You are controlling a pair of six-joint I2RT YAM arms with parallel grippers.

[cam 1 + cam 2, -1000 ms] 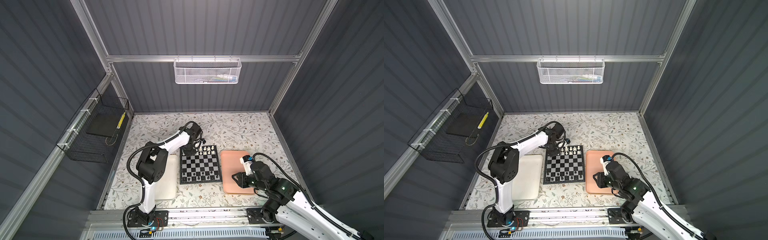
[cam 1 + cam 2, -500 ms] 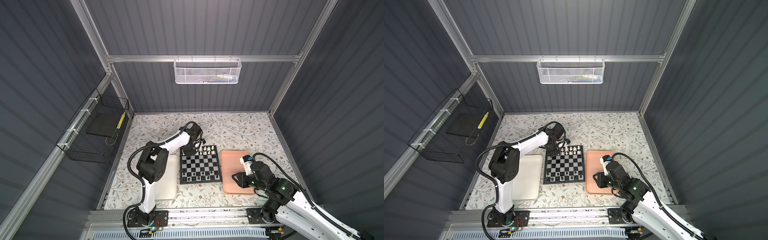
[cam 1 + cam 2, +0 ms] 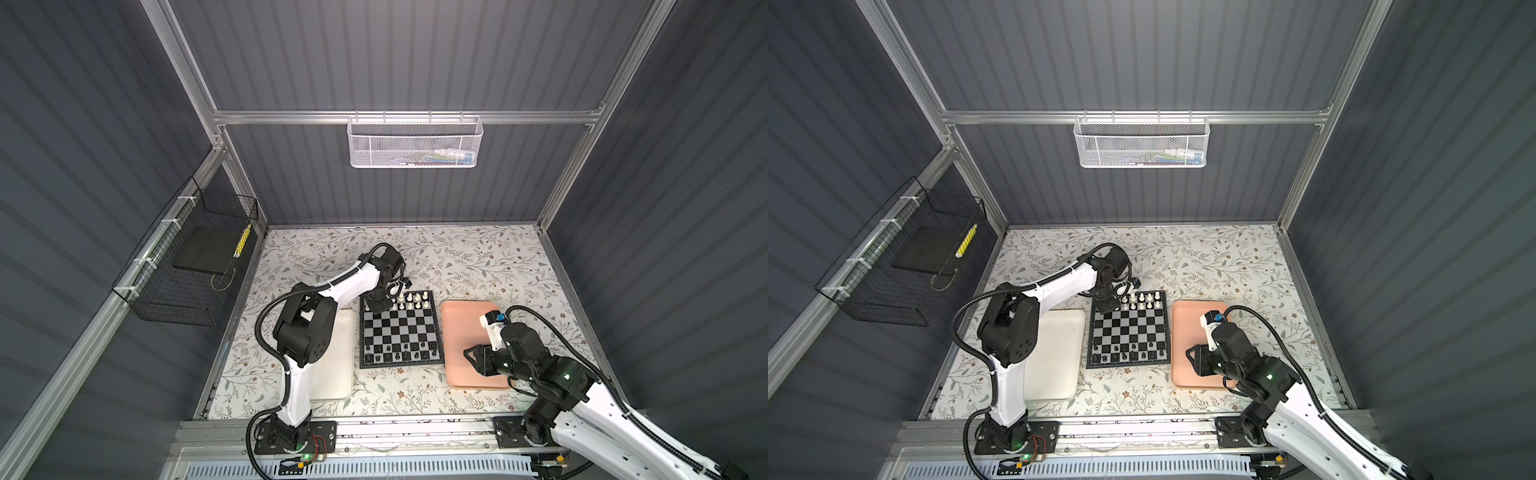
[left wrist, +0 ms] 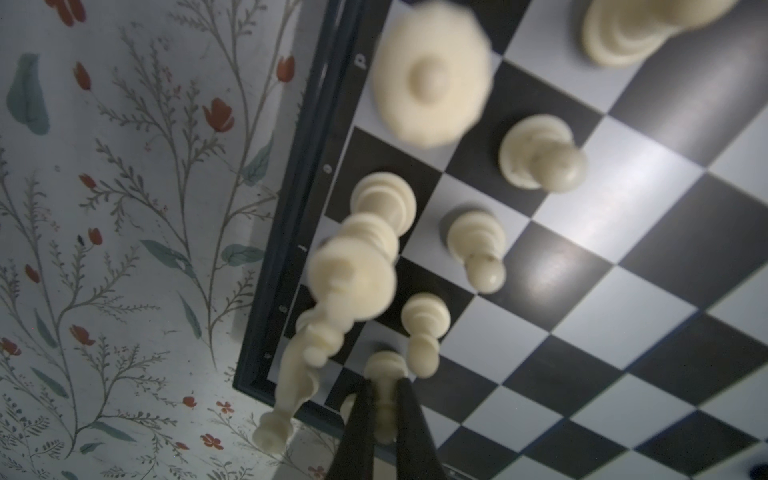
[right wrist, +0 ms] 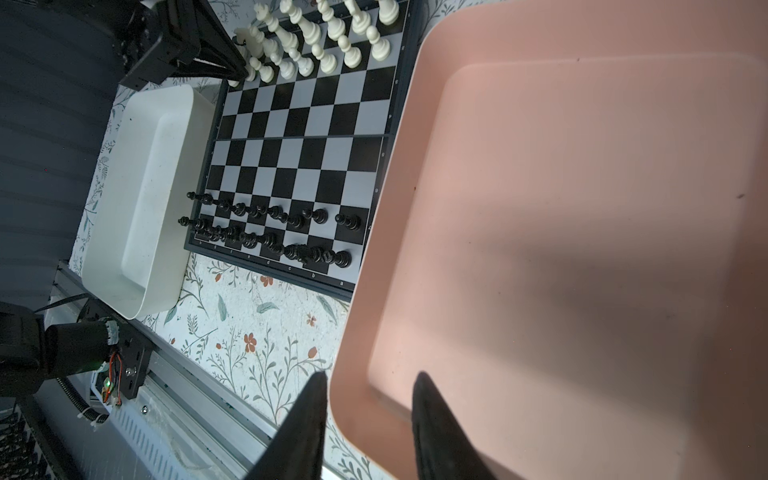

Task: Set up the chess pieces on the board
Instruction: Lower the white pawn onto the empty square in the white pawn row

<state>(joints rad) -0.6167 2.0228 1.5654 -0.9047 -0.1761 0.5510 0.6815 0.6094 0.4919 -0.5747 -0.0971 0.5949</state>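
As before, left gripper on pawn

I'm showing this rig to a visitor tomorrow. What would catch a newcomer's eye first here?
The chequered board at the middle of the floral table, cream-white pieces lined along its far edge and black pieces along its near edge. Next, the left gripper at the board's far left corner, shut on a cream-white pawn. The right gripper hovers open over the salmon-pink tray beside the board.
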